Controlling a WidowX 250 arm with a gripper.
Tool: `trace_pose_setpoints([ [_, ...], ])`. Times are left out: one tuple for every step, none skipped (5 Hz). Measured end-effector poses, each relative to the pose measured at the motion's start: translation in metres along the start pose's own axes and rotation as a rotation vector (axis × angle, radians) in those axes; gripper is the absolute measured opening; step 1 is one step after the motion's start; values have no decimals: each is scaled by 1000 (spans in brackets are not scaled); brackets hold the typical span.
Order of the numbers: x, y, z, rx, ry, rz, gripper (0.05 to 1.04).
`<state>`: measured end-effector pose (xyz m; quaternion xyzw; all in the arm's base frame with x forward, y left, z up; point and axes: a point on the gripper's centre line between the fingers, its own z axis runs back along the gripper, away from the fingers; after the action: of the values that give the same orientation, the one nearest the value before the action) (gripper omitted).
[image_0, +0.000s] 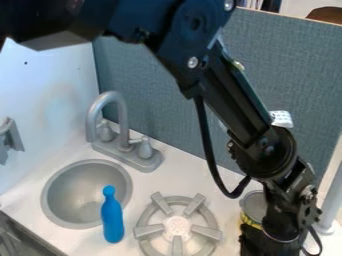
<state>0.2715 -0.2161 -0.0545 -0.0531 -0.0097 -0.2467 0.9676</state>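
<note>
Tin can (253, 206) is standing on the counter (194, 175), just right of the grey burner (148, 230), and the black gripper (266, 244) is hanging close beside it. I'm not managing to tell whether it's clenching or staying released. Blue bottle (112, 222) is standing by the sink (80, 192), grey faucet (123, 120) rising behind.

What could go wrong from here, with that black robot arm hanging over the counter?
The black claw is right beside the grey-topped can with a yellow label, so a sideways nudge might tip it. The black cable on the arm hangs in a loose loop and could snag. The slim blue bottle stands close to the round grey sink, so a bump could topple it in.
</note>
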Motion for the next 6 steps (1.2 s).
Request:
trace_pose_setpoints([
  [4,-2,1,-9,-23,-18,996],
  [22,4,11,42,-60,16,996],
  [32,5,13,87,-46,33,996],
  [34,2,11,100,-24,41,996],
  [37,2,-3,107,24,54,996],
  [39,3,-17,114,58,63,996],
])
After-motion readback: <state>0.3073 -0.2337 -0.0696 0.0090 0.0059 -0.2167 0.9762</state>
